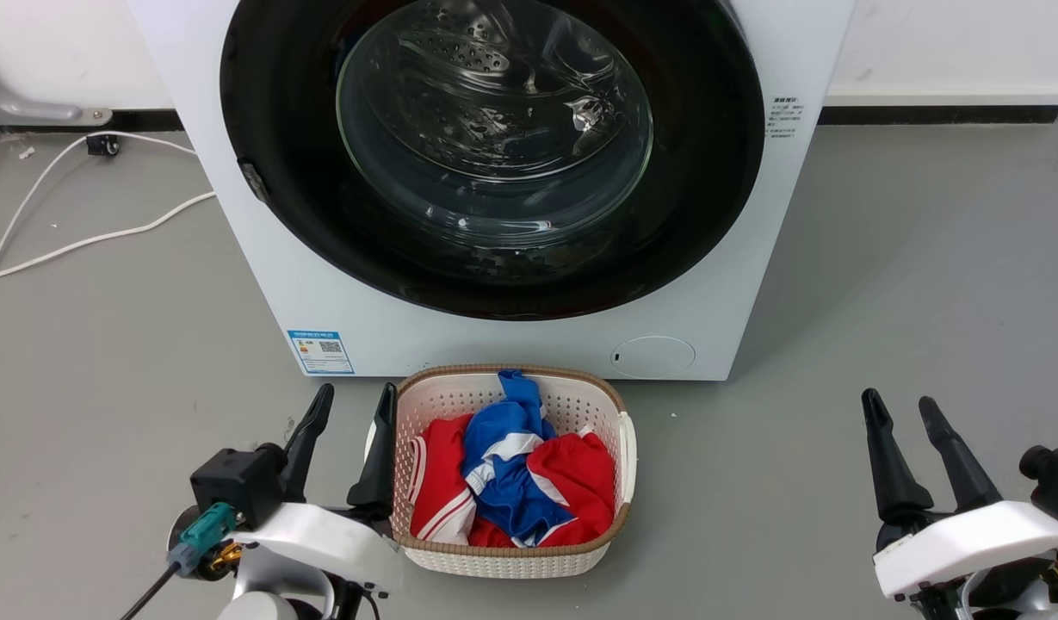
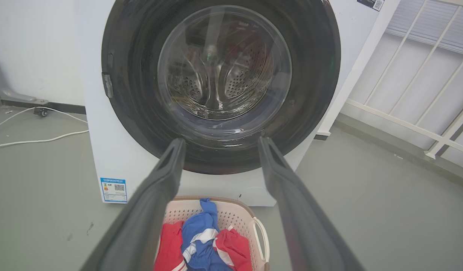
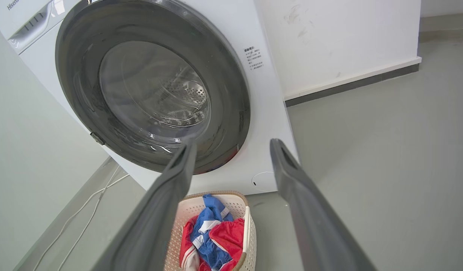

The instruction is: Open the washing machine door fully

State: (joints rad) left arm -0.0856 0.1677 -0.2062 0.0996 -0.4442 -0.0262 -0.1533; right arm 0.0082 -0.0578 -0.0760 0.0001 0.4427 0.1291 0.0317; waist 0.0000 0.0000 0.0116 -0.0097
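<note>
The left gripper (image 1: 356,392), fingers spread and empty, sits just beside the laundry basket (image 1: 625,448). The right gripper (image 1: 899,400), likewise spread and empty, stands well apart on the basket's other side. Beyond the basket, the washing machine door (image 1: 494,146) lies closed, its top edge cut off.

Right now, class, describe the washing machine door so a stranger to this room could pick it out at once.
Find the white washing machine behind the laundry basket. Its door is the big glossy black disc with a clear glass bowl, unlike the small white flap below.
</note>
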